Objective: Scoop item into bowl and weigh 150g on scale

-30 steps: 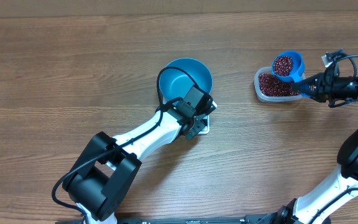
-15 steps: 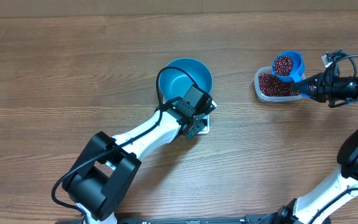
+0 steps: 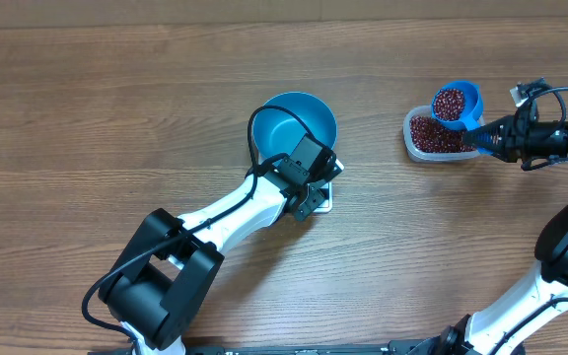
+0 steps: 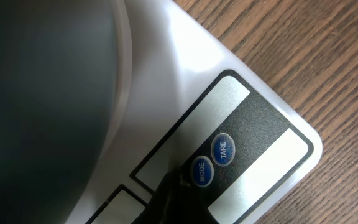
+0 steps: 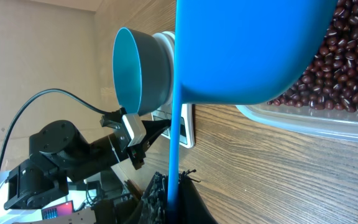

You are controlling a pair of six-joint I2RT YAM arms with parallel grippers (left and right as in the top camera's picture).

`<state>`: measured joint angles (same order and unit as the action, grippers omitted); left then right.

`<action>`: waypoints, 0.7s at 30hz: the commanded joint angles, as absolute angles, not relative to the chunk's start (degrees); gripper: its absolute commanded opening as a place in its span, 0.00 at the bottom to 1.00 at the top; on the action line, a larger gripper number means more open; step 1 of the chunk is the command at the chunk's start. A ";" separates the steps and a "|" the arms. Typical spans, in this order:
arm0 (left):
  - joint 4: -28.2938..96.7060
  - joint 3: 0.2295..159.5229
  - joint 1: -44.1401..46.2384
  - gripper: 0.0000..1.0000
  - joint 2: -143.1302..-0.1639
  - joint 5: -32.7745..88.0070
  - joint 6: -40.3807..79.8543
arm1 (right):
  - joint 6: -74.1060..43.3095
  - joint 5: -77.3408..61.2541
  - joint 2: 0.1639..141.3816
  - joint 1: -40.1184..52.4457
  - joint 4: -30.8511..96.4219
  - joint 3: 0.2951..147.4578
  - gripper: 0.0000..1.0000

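The teal bowl (image 3: 294,120) stands on the white scale (image 3: 334,170), which is mostly hidden under it and my left arm. My left gripper (image 3: 309,202) is shut, its tip (image 4: 174,191) resting on the scale's panel (image 4: 253,134) beside the MODE button (image 4: 201,172). The bowl (image 4: 42,93) fills the left of that view as a dark blur. My right gripper (image 3: 489,137) is shut on the handle (image 5: 174,149) of a bright blue scoop (image 3: 458,102). The scoop holds beans (image 3: 450,103) and hangs over a clear tub (image 3: 414,148) of beans (image 5: 337,68).
The bowl (image 5: 135,71) looks empty from above. The left arm's cable (image 3: 254,148) loops over the bowl's near side. The tub sits near the table's right side, with bare wood between it and the scale.
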<state>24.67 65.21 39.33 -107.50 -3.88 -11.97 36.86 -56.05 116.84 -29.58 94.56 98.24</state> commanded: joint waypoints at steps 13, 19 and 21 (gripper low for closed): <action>29.17 64.69 39.03 0.04 -100.79 -0.49 -11.62 | 37.80 -57.06 115.83 -29.58 94.39 98.21 0.04; 31.42 64.71 39.03 0.04 -99.79 0.08 -11.55 | 37.80 -57.06 115.83 -29.61 94.35 98.21 0.04; 31.99 64.71 39.03 0.04 -99.09 0.05 -11.57 | 37.80 -57.06 115.83 -29.61 94.26 98.21 0.04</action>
